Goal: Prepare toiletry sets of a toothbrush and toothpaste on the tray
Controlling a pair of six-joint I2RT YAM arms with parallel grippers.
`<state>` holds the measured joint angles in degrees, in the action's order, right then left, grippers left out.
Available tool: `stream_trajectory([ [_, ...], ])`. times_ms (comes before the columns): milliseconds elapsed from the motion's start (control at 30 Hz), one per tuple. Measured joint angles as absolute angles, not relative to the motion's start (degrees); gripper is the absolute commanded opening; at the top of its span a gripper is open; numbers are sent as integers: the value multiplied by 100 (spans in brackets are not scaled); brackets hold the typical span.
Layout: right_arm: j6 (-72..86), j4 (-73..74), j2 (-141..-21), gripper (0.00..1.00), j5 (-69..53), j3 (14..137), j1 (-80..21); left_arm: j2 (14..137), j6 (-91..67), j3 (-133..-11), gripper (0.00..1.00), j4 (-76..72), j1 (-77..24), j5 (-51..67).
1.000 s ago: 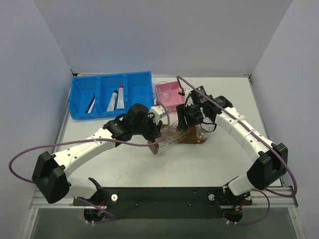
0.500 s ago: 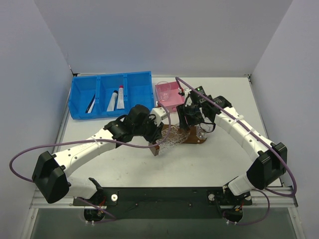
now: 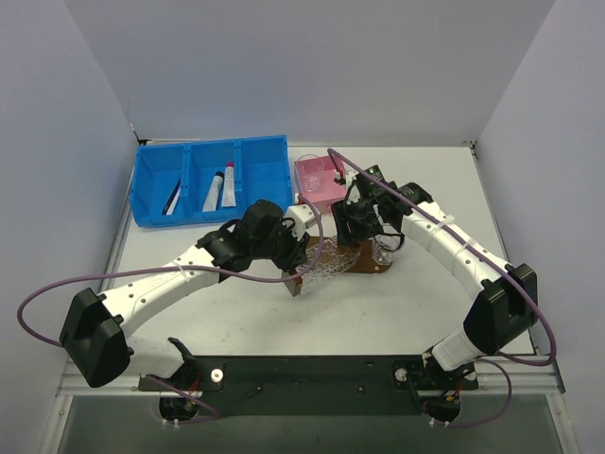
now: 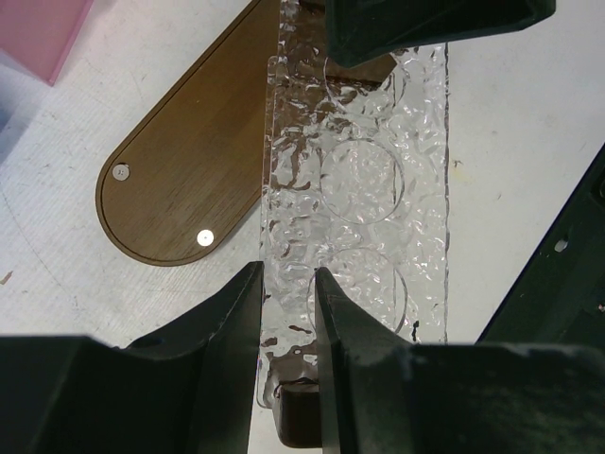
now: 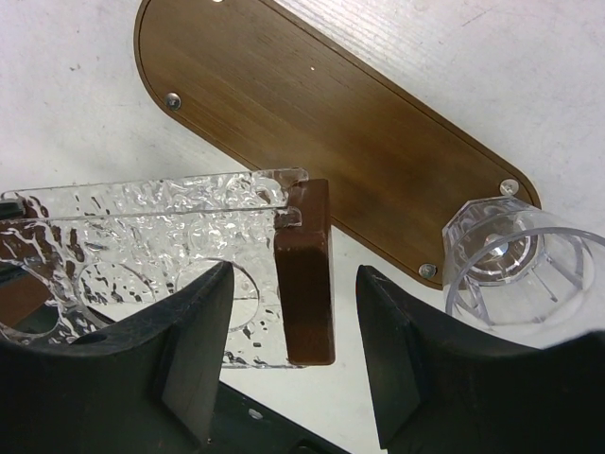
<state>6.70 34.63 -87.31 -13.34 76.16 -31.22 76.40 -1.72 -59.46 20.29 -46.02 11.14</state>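
Note:
The dark wooden oval tray [image 3: 374, 264] [image 4: 189, 170] [image 5: 331, 142] lies mid-table. A clear dimpled rack [image 3: 326, 262] [image 4: 354, 180] [image 5: 142, 236] with round holes and brown end blocks is held up partly over it. My left gripper [image 3: 295, 267] [image 4: 286, 284] is shut on the rack's near edge. My right gripper [image 3: 357, 232] [image 5: 293, 274] is open, its fingers either side of the rack's other brown block [image 5: 304, 274] without touching it. A clear cup [image 3: 383, 251] [image 5: 520, 255] stands at the tray's end. Two toothpaste tubes [image 3: 218, 190] and a dark toothbrush [image 3: 174, 197] lie in the blue bin [image 3: 265, 161].
A pink square box [image 3: 326, 189] behind the tray holds another clear cup [image 3: 315, 163]. The blue bin sits at the back left. Both arms crowd the middle of the table over the tray, with purple cables looping off them.
My right arm has eased a little to the left toward the rack. My left gripper and the rack have hardly moved.

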Motion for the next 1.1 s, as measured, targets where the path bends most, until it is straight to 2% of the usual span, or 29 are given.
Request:
stream_trajectory([
  [800, 642, 3059, -9002, 48, -1387, 7251, -3197, 7419, -263, -5714, 0, 1568, -4602, 1201],
  [1067, 740, 2891, -9185, 48, -1446, 7122, -3227, 7290, -294, -5258, 0, 1406, -4602, 1133],
  [1100, 744, 2888, -9185, 48, -1450, 7122, -3236, 7262, -318, -5203, 3, 1409, -4602, 1092],
])
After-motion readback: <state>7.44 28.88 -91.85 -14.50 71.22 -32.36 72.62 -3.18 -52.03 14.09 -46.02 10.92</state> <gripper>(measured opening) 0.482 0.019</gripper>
